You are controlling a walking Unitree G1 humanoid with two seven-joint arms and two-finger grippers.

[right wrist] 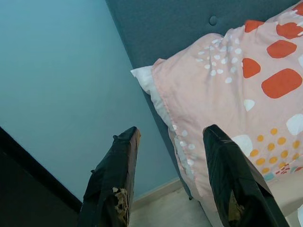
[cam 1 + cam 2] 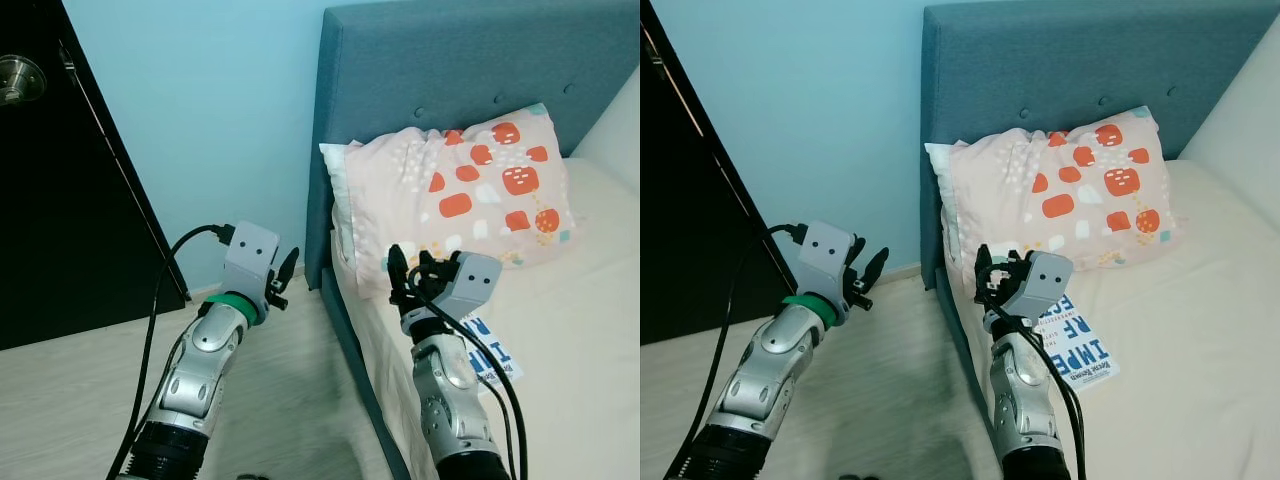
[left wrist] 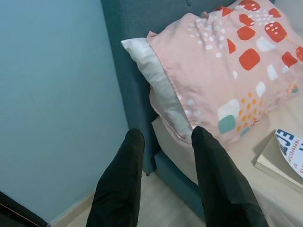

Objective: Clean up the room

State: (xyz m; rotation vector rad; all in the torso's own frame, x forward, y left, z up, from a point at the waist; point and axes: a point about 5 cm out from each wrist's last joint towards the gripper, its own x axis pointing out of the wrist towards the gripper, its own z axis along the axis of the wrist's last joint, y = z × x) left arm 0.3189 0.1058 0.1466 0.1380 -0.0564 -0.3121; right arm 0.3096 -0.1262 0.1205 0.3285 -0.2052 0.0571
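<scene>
Our view takes in a blue wall (image 2: 220,120), a bed (image 2: 590,330) and its pink pillow (image 2: 460,190) at 1 o'clock. A book (image 2: 1075,350) lies beside our right gripper (image 2: 992,278). Both it and the left gripper (image 2: 283,280) have fingers parted, empty.

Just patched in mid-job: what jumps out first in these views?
The pink pillow with orange patches leans against the teal headboard at the head of the bed. A book with blue lettering lies on the mattress just below it. Both claws are raised and open, the left claw over the floor, the right claw at the bed's edge.
</scene>
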